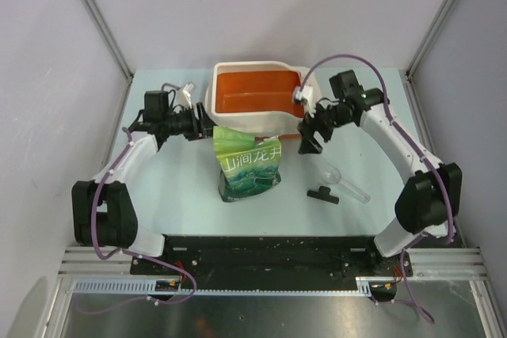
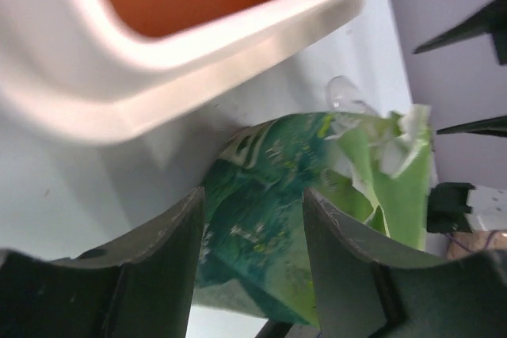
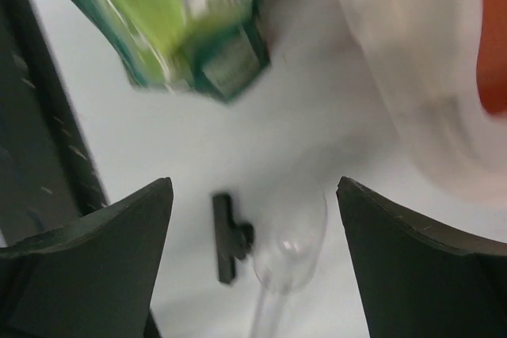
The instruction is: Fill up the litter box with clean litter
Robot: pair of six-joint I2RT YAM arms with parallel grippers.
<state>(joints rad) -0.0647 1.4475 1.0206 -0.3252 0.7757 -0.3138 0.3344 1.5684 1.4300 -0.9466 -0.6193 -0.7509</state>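
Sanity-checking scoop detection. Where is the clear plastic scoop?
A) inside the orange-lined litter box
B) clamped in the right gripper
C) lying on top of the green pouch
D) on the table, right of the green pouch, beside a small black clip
D: the clear plastic scoop lies on the pale table to the right of the green printed pouch, beside the small black clip. The right gripper is open and empty.

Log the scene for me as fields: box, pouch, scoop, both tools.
litter box: far centre of table, orange inside bare
green pouch: upright just in front of box, top torn open
clear scoop: lying on table, right of pouch
black clip: beside scoop
left tool: open, empty, at pouch's top
right tool: open, empty, by box's right front corner
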